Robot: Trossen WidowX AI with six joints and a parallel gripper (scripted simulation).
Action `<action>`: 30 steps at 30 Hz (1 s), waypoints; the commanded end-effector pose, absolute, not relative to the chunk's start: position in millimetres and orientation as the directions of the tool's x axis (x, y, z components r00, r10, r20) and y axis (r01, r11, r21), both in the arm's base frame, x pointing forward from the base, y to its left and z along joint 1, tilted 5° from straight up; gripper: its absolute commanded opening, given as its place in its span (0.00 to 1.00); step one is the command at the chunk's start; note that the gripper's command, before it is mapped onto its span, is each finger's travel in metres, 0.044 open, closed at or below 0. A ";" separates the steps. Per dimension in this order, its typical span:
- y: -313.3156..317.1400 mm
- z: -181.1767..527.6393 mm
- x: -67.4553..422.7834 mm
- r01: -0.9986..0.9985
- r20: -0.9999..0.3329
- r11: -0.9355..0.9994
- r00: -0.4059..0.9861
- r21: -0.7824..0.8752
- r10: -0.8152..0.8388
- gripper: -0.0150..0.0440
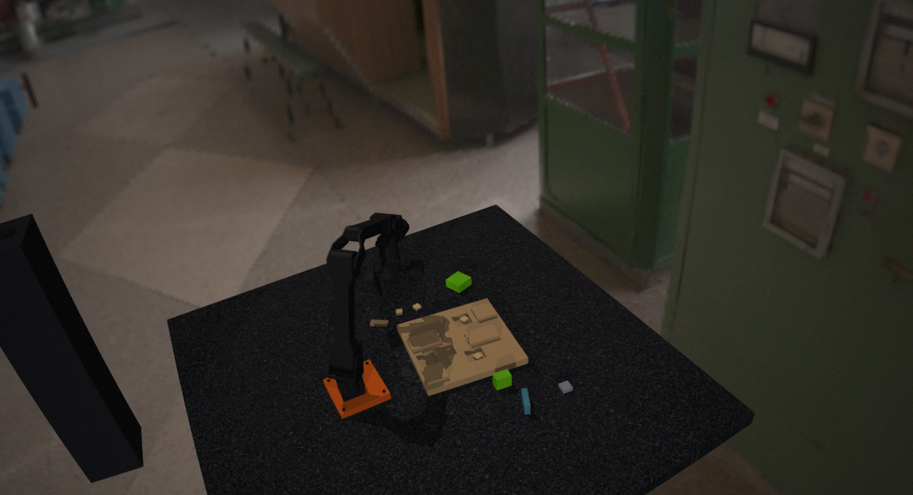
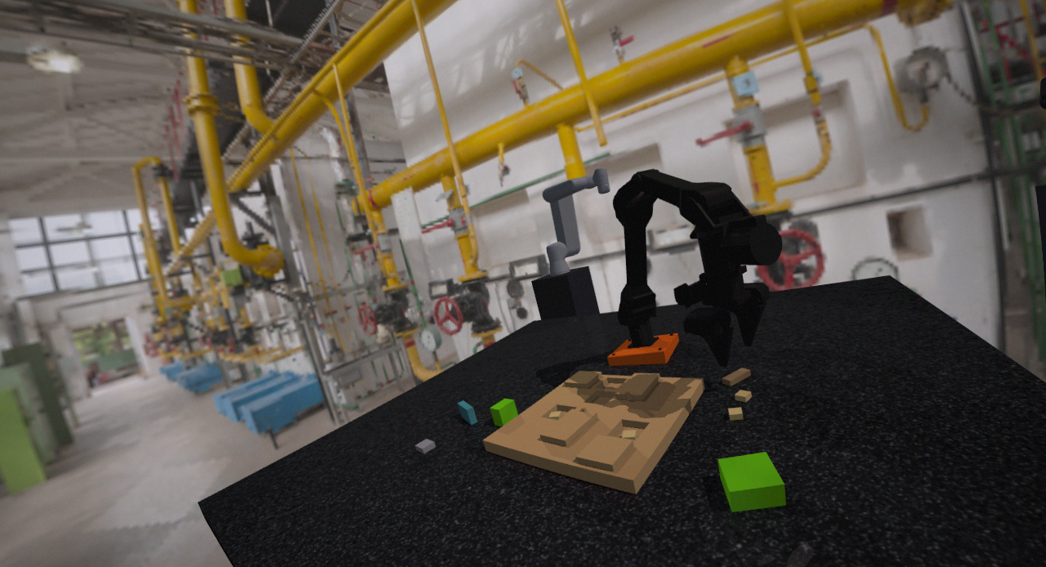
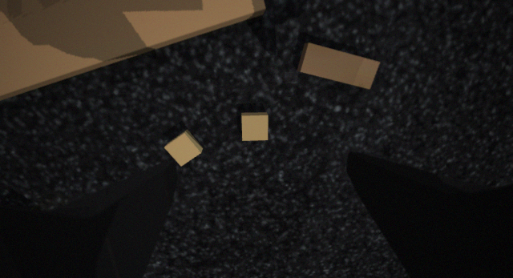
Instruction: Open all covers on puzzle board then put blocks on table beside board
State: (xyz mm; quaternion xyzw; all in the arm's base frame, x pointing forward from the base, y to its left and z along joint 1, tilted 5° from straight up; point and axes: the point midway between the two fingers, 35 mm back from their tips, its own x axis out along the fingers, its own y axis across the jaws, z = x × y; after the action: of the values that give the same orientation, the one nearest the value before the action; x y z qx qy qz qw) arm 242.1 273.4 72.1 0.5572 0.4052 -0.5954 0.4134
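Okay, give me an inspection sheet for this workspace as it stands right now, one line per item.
Surface: black speckled table, board and loose pieces on it.
Job's things: tan puzzle board; three tan blocks on the table beside it, one long block, two small cubes. Small tan pieces show in two wells.
Clutter: large green block, small green cube against the board's edge, teal bar, grey piece.
Gripper: gripper open, holding nothing, raised above the tan blocks.
Cables: nothing seen.
Surroundings: yellow pipes, green control cabinet, orange base plate.
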 end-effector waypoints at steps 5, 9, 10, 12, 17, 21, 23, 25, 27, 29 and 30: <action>259.6 77.7 273.1 1.000 -0.999 0.005 -0.030 -0.030 -0.031 0.64; 248.2 78.3 291.8 0.974 -0.999 0.226 -0.028 -0.034 -0.032 0.47; 245.2 78.5 296.4 0.959 -0.999 0.280 -0.027 -0.035 -0.032 0.42; 238.8 78.7 305.5 0.922 -0.999 0.385 -0.026 -0.037 -0.032 0.33; 221.5 79.2 327.6 0.780 -0.999 0.624 -0.024 -0.040 -0.034 0.25; 206.2 79.5 344.3 0.622 -0.999 0.782 -0.022 -0.041 -0.035 0.25; 198.1 79.6 352.4 0.531 -0.999 0.846 -0.022 -0.042 -0.036 0.25; 189.7 79.6 360.2 0.434 -0.999 0.900 -0.021 -0.042 -0.037 0.25; 181.1 79.6 367.9 0.330 -0.999 0.943 -0.021 -0.042 -0.038 0.25; 172.2 79.6 375.0 0.223 -0.999 0.974 -0.020 -0.042 -0.039 0.25; 167.7 79.6 378.5 0.168 -0.999 0.985 -0.020 -0.042 -0.039 0.25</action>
State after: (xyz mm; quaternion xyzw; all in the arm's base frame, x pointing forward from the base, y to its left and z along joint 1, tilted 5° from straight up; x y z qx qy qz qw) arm 340.7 205.8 79.1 0.2161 0.6763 -0.2414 0.6616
